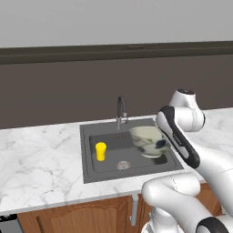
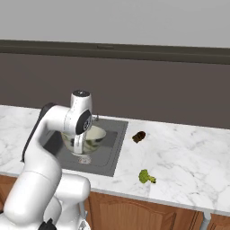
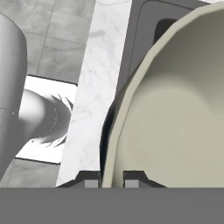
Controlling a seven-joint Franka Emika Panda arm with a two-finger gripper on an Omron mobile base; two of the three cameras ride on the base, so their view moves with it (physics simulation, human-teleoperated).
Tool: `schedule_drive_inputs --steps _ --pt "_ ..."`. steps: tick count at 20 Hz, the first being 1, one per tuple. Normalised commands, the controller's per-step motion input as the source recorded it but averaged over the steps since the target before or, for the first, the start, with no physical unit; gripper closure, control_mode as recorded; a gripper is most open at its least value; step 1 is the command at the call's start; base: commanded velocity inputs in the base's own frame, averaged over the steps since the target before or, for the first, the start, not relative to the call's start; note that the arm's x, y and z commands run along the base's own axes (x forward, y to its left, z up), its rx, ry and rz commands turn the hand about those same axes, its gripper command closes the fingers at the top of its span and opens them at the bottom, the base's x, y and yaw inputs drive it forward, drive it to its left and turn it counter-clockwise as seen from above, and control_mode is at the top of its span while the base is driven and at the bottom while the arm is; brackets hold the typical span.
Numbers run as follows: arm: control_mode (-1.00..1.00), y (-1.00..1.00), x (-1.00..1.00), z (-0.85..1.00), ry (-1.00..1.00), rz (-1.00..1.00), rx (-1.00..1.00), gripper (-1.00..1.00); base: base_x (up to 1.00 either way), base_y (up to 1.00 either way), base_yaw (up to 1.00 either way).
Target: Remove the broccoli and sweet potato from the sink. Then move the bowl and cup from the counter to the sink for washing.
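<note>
My gripper (image 3: 109,180) is shut on the rim of the bowl (image 3: 175,122), one finger inside the cream wall and one outside. The grey-green bowl (image 1: 146,141) hangs tilted over the right half of the dark grey sink (image 1: 109,169), partly hidden by my arm. From the right, the bowl (image 2: 93,137) shows under my wrist above the sink (image 2: 114,134). The yellow cup (image 1: 100,151) stands upright in the basin's left part. The sweet potato (image 2: 139,136) and the broccoli (image 2: 144,176) lie on the marble counter (image 2: 188,152) right of the sink.
A curved chrome faucet (image 1: 121,109) rises at the sink's back edge, close behind the bowl. A round metal drain (image 1: 123,165) sits in the basin floor. Marble counter (image 1: 41,159) stretches left of the sink. Brown cabinet doors (image 1: 82,218) run below.
</note>
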Motion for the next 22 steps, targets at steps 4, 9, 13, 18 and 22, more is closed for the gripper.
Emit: schedule_drive_inputs --steps 4,9,13,18,22 --pt "-1.0 0.06 0.1 -0.12 0.04 0.0 0.0 1.0 0.0 0.0 0.0" --pt "-1.0 0.02 0.11 -0.12 0.0 0.0 0.0 1.0 0.0 0.0 0.0" --pt "-1.0 0.0 0.09 -0.09 -0.01 0.02 0.0 1.0 0.0 0.0 0.0" --pt "-1.0 0.0 0.0 -0.06 0.0 0.06 0.0 1.0 0.0 0.0 0.0" --pt "-1.0 0.03 0.08 -0.08 -0.01 0.02 0.0 1.0 0.0 0.0 0.0"
